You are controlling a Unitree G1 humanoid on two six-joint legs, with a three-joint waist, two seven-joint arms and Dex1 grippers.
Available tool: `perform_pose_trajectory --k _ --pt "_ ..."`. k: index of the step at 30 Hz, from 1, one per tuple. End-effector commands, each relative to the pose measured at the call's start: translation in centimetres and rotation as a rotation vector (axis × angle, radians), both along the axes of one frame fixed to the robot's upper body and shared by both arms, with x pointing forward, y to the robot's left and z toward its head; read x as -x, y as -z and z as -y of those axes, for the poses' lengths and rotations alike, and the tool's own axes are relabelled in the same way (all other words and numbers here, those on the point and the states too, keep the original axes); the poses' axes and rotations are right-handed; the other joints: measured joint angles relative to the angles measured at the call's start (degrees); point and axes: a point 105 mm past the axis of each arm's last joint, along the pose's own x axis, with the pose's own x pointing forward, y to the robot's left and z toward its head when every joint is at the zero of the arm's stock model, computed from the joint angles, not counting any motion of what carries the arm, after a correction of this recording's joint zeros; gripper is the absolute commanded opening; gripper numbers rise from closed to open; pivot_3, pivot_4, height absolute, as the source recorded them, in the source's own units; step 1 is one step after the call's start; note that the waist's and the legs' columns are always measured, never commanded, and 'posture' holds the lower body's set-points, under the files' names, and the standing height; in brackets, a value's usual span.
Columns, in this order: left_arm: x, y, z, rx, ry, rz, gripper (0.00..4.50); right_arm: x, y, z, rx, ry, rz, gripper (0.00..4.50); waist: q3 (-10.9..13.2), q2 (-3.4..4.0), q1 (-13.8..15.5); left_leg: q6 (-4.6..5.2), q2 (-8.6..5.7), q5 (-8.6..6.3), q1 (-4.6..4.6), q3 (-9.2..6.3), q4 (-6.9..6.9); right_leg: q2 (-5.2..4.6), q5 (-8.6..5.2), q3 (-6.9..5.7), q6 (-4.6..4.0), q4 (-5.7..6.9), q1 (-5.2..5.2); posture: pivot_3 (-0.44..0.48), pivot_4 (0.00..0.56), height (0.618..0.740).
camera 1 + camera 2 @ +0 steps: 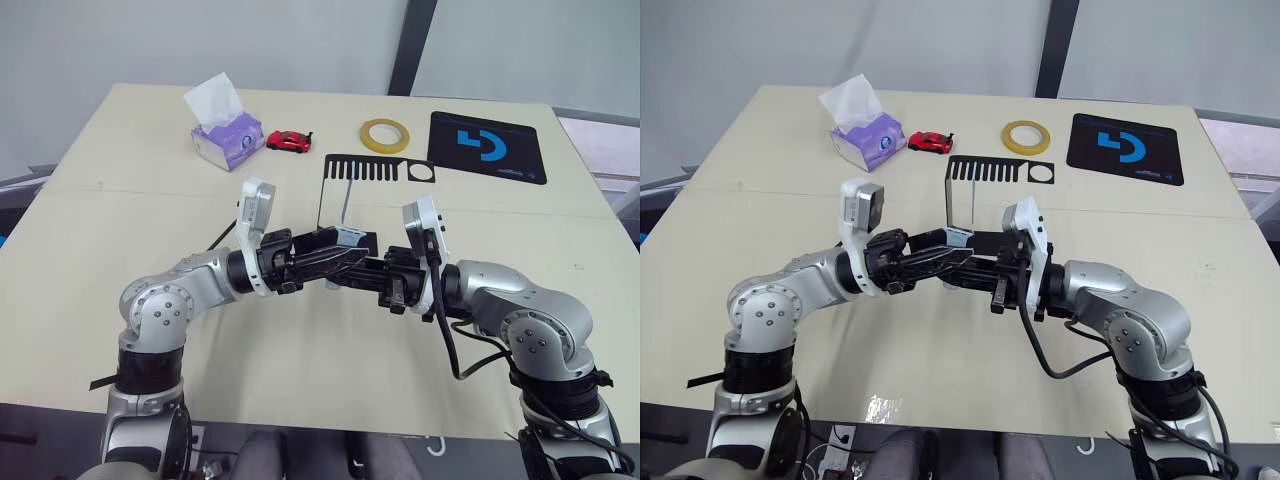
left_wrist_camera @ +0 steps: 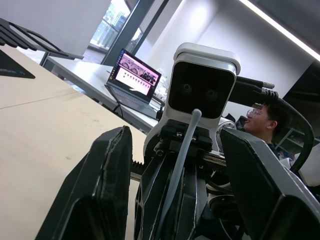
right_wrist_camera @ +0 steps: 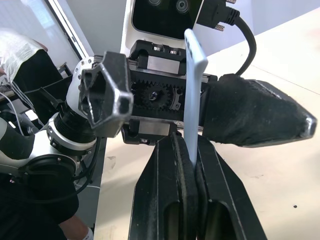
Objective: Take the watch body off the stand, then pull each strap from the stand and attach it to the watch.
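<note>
My two grippers meet tip to tip over the middle of the table, just in front of the black stand [image 1: 380, 169]. The right gripper [image 3: 192, 150] is shut on a pale grey-blue watch body, which rises upright from its fingers. The left gripper [image 2: 175, 132] is open, its fingers [image 2: 107, 185] wide apart on either side of that watch body and of the right fingertips. A thin pale strap [image 1: 346, 205] hangs from the stand's comb-like top plate. The watch body is held in the right gripper.
Along the table's far edge are a tissue box [image 1: 228, 140], a red toy car [image 1: 290, 141], a yellow tape roll [image 1: 385, 135] and a black mat with a blue logo [image 1: 488, 147]. A person [image 2: 265, 117] is off to the side of the table, as is a laptop [image 2: 135, 80].
</note>
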Motion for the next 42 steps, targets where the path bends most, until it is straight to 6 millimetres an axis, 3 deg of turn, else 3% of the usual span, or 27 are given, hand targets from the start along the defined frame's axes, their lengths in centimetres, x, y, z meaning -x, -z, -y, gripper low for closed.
perform_pose_trajectory --k 1,8,11,14,15,42 --pt "0.60 -1.00 0.09 0.036 0.023 0.036 2.46 0.41 -1.16 0.03 -0.027 -0.017 0.041 0.00 0.00 0.00 0.00 0.00 0.00 0.00 0.00 0.00 0.00 0.00 0.00 0.00 0.00 0.00 0.00 0.000 0.150 0.738" --pt "0.54 -1.02 0.19 0.041 0.022 0.039 2.46 0.42 -1.15 0.08 -0.026 -0.016 0.041 0.00 0.00 0.00 0.00 0.00 0.00 0.00 0.00 0.00 0.00 0.00 0.00 0.00 0.00 0.00 0.00 0.000 0.150 0.738" --pt "0.53 -1.14 0.23 0.051 0.020 0.039 1.65 0.47 -1.12 0.13 -0.025 -0.017 0.040 0.00 0.00 0.00 -0.01 0.00 0.00 0.00 0.00 0.00 0.00 0.00 0.00 0.00 0.00 0.00 0.00 0.000 0.150 0.738" --pt "0.54 -1.12 0.27 0.052 0.021 0.039 0.31 0.47 -1.13 0.15 -0.026 -0.017 0.039 0.00 0.00 0.00 -0.01 0.01 0.00 0.00 0.00 0.00 0.00 0.00 0.00 0.00 0.00 0.00 0.00 0.000 0.150 0.738" --pt "0.55 -1.11 0.28 0.052 0.023 0.038 0.08 0.46 -1.15 0.15 -0.026 -0.017 0.039 0.00 0.00 0.00 0.02 0.01 0.00 0.00 0.00 0.00 0.00 0.00 0.00 0.00 0.00 0.00 0.00 0.000 0.150 0.738" --pt "0.65 -1.21 0.47 0.060 0.039 0.028 0.08 0.37 -1.48 0.13 -0.034 -0.002 0.049 0.00 0.00 0.00 0.00 0.01 0.00 0.00 0.00 0.00 0.00 0.00 0.00 0.00 0.00 0.00 0.00 0.000 0.150 0.738"
